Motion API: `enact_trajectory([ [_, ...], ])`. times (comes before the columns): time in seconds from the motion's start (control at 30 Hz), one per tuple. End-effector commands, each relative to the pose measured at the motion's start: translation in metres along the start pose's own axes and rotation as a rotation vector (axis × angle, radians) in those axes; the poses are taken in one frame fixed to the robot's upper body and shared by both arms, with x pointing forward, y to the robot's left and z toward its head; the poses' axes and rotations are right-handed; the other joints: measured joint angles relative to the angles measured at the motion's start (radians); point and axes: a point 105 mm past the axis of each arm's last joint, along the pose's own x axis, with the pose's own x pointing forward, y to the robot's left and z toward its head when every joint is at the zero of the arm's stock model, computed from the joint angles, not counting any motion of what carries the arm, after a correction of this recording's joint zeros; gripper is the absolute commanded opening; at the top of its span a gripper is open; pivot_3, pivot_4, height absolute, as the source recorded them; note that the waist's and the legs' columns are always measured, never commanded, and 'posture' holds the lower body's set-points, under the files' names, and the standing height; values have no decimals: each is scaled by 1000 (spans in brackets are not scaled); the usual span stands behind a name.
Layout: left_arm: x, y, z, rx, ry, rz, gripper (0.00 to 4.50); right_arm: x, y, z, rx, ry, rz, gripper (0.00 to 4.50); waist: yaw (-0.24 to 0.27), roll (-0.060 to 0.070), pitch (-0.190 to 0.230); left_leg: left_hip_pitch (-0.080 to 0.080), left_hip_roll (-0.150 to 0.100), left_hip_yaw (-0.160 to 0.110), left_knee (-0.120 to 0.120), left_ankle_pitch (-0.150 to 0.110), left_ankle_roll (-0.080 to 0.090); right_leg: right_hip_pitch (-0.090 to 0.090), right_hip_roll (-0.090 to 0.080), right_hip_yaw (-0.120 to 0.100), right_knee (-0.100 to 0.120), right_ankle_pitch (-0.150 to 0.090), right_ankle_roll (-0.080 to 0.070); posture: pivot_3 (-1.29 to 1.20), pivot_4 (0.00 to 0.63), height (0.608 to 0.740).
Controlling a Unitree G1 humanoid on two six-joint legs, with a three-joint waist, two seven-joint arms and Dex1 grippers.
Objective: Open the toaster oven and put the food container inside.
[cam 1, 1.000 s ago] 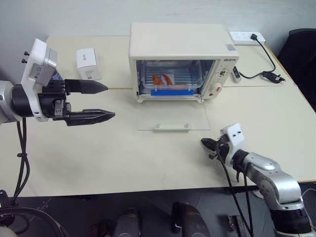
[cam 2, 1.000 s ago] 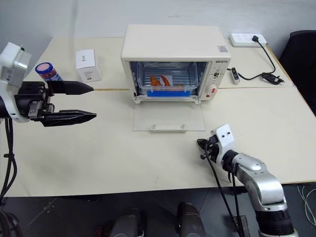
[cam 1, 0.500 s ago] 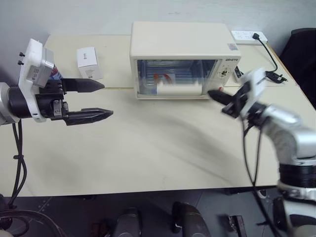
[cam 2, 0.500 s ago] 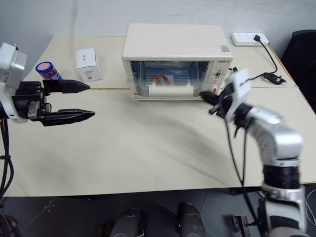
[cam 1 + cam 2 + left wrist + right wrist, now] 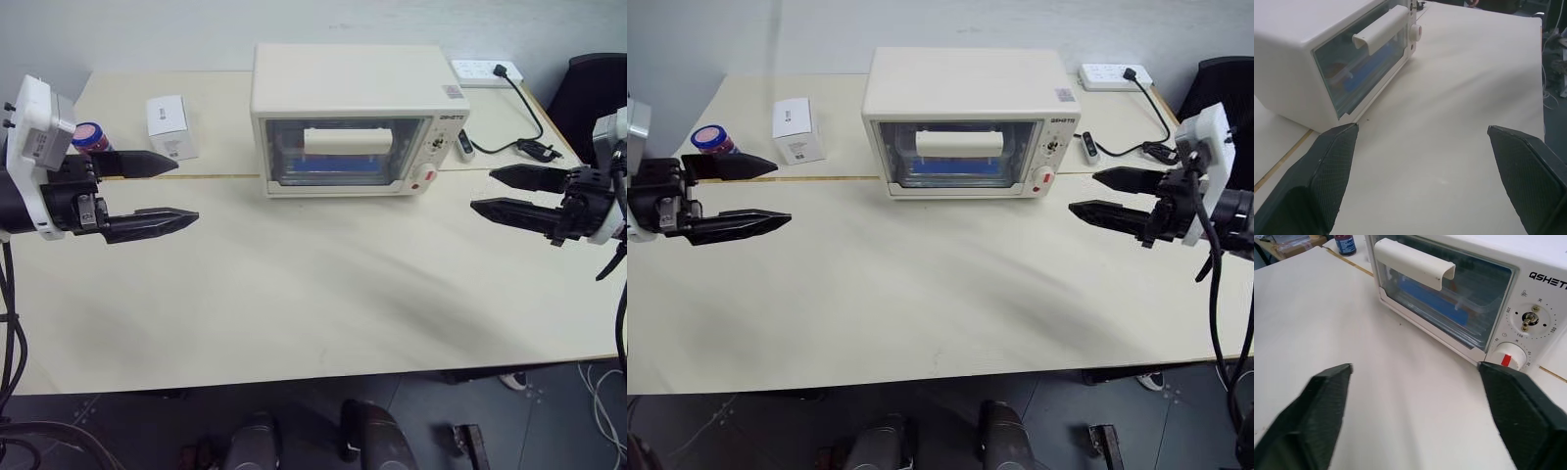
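The cream-white toaster oven (image 5: 353, 98) stands at the back middle of the table with its glass door shut and the bar handle (image 5: 345, 142) up. Through the glass I see the food container (image 5: 343, 168), a clear box with a blue strip, resting inside. My left gripper (image 5: 186, 188) hovers open and empty above the table, left of the oven and pointing toward it. My right gripper (image 5: 481, 190) hovers open and empty to the oven's right, pointing left. In the right wrist view the door, handle (image 5: 1415, 263) and knobs (image 5: 1509, 355) lie ahead of the open fingers.
A small white carton (image 5: 168, 127) and a blue-lidded jar (image 5: 90, 137) stand at the back left. A power strip (image 5: 485, 70) with a black cable (image 5: 519, 117) and a small white device (image 5: 464, 145) lie right of the oven. A dark chair (image 5: 598, 88) stands beyond the right edge.
The oven door, lying open a second ago, has swung up and is shut. My right gripper rose from the table's front, moved right and opened. The left gripper drifted slightly left.
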Motion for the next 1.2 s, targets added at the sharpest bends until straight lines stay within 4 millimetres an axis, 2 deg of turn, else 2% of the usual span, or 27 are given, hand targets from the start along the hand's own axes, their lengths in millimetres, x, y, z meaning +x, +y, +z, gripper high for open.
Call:
enact_trajectory([
  [0.03,-11,0,10,55,-7,30,4500,-11,2,9,-55,-37,-18,4477,1,0,0,1,0,2,0,0,0,0,0,1,0,0,0,0,150,740],
  [1.2,-12,-1,10,57,-7,30,4500,-12,3,8,-61,-39,-21,4477,2,0,0,1,0,2,0,0,0,-1,0,2,1,0,0,0,150,740],
])
